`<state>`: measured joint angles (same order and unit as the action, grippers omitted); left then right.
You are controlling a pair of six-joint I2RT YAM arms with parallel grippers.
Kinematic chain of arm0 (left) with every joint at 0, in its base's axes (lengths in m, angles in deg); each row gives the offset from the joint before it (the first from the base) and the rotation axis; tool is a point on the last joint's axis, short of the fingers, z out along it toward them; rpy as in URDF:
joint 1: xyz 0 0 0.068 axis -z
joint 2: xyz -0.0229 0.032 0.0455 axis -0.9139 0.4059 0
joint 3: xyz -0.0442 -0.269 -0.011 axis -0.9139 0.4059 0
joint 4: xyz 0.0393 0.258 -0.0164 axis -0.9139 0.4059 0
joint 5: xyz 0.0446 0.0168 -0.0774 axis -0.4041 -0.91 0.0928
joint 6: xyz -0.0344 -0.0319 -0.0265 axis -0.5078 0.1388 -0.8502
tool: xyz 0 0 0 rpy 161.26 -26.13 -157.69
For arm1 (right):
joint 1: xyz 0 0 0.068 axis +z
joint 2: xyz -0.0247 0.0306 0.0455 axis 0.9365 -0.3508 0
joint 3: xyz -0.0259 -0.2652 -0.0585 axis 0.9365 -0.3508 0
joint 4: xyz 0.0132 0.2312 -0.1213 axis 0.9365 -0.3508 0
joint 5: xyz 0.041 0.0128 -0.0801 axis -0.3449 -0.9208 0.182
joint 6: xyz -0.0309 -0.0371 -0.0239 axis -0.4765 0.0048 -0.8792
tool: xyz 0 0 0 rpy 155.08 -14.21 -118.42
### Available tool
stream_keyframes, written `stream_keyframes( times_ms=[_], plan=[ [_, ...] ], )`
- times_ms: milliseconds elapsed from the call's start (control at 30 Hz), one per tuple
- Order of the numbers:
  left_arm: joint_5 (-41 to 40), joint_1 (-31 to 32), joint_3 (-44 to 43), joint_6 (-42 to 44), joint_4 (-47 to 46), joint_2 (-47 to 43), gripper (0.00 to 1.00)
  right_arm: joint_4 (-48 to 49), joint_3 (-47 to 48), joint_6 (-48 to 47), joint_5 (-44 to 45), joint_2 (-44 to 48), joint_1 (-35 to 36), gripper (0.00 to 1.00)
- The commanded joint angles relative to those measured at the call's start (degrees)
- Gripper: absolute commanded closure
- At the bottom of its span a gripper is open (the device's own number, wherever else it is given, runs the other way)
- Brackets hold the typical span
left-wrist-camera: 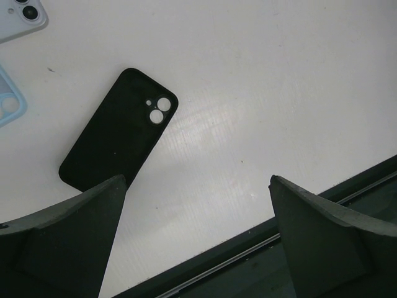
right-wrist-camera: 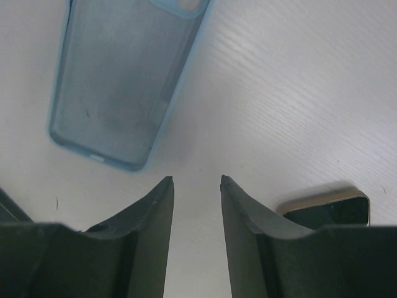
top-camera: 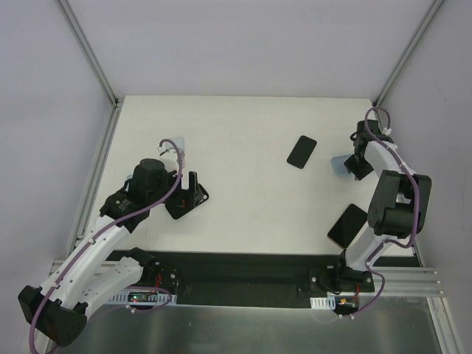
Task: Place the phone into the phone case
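In the left wrist view a black phone case [left-wrist-camera: 118, 130] with two camera holes lies flat on the white table, just beyond my left finger. My left gripper [left-wrist-camera: 197, 178] is wide open and empty; in the top view it [top-camera: 193, 193] hovers at the table's left. In the right wrist view a translucent blue phone case [right-wrist-camera: 124, 81] lies ahead and to the left of my right gripper [right-wrist-camera: 196, 178], which is partly open, empty and not touching it. A black-screened phone [right-wrist-camera: 329, 210] with a pale rim lies beside the right finger. In the top view the right gripper [top-camera: 359, 168] is next to the blue case [top-camera: 339, 165].
A black slab [top-camera: 302, 151] lies mid-table and a larger glossy black one [top-camera: 346, 225] lies by the right arm. A light-blue phone [left-wrist-camera: 18, 15] and a light-blue case [left-wrist-camera: 6, 99] lie at the left wrist view's left edge. The black front rail [left-wrist-camera: 279, 242] is close.
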<state>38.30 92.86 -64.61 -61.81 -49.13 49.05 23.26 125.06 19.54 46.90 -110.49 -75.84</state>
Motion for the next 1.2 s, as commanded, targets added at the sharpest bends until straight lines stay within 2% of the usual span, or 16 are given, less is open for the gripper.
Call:
stream_keyframes(
  times_ms=[0, 333, 567, 900, 1033, 1167],
  plan=[
    [-2.7, 0.2, 0.2, 2.1, -1.3, -2.1, 0.01, 2.0, 5.1, 2.2, -3.1, -3.3, -1.8, 0.62],
    [-3.9, 0.2, 0.2, 2.4, -1.3, -1.7, 0.01, 1.7, 9.4, 5.1, -4.8, -10.2, -4.7, 0.62],
    [-4.0, 0.2, 0.1, 2.6, -1.3, -1.3, 0.01, -2.5, 12.5, 7.6, -3.9, -13.4, -5.8, 0.62],
    [-3.9, 0.2, 0.3, 2.4, -1.3, -1.4, 0.01, -3.3, 14.1, 7.5, -3.8, -16.4, -6.6, 0.64],
    [-3.9, 0.1, 0.2, 2.5, -1.3, -1.4, 0.01, -3.5, 14.3, 6.3, -2.8, -16.6, -6.8, 0.71],
    [-4.0, 0.2, 0.1, 2.5, -1.3, -1.6, 0.01, -3.7, 14.4, 4.4, -1.8, -16.7, -6.8, 0.86]
  ],
)
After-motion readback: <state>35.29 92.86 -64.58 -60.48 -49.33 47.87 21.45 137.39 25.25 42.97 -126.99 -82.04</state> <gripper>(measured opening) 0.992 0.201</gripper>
